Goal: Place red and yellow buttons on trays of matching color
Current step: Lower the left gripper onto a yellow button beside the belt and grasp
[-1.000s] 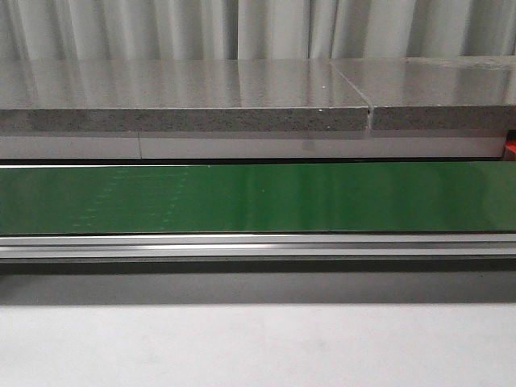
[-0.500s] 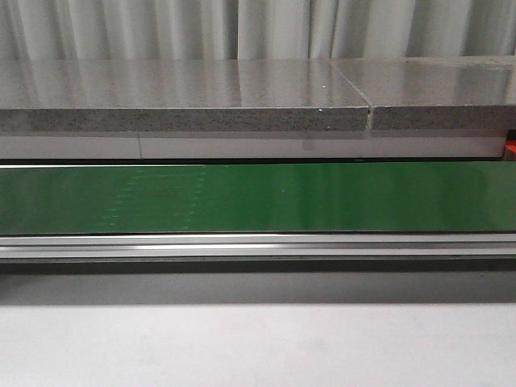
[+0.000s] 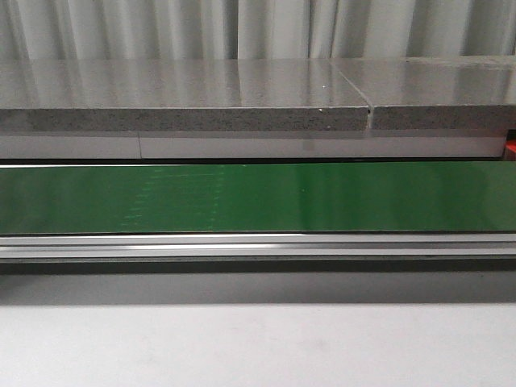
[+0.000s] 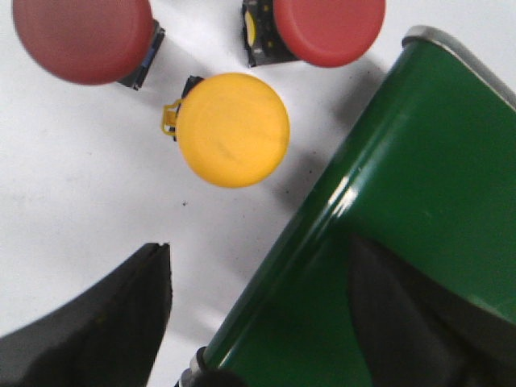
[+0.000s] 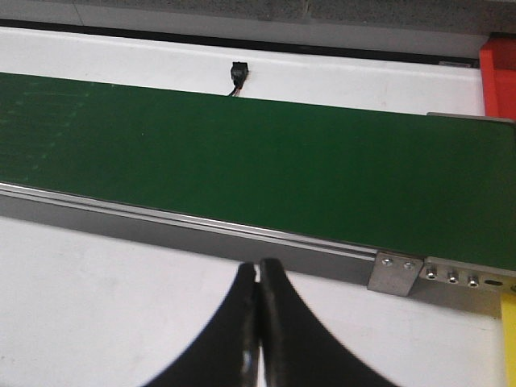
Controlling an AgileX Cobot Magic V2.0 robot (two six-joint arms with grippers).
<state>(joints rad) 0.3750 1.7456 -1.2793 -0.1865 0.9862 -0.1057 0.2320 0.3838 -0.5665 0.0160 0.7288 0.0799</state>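
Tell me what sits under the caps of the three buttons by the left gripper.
A dark block pokes out beneath each red button; a yellow clip and dark corner beneath the yellow button. The caps hide the rest.

Conveyor belt (image 3: 258,197) is glossy dark green with a silver rail, speckled grey slab (image 3: 185,119) behind it. Upper left of the left wrist view: one yellow button (image 4: 233,129), two red buttons (image 4: 81,36) (image 4: 326,31), all on white

White table (image 4: 72,210) bears one yellow button (image 4: 232,129), apparently two red buttons (image 4: 81,36).
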